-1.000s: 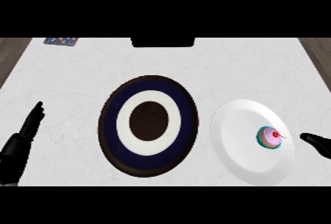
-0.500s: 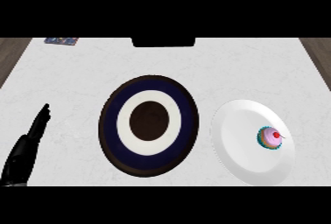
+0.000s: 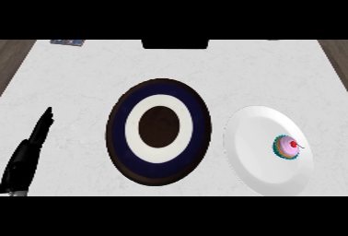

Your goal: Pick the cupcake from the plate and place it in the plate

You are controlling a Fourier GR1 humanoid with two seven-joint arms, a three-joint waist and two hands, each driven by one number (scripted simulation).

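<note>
Cupcake (image 3: 288, 147) work falls to a robot hand that is not yet near it. The left robot hand (image 3: 27, 152) shows at the lower left of the frame, fingers straight and pointing up, released and holding nothing, held above the pale tabletop (image 3: 68, 73). The right robot hand is out of the frame.

Just right of the left robot hand, at the middle of the frame, lies the navy-ringed plate (image 3: 119, 131), with a brown rim, a white band and a dark brown centre; it carries nothing. Beside it at the right is the white plate (image 3: 252, 138), close to it but apart. The cupcake stands upright on the right part of the white plate, near its right rim.

It looks light and soft: pink frosting that would smear or squash, and a red cherry on top that could roll off. The teal wrapper round its base is the likely place to take hold, from the sides and low down, keeping the cupcake level.

At the top edge sit a dark block (image 3: 175, 44) and, at the upper left, a small blue item (image 3: 68, 42).
</note>
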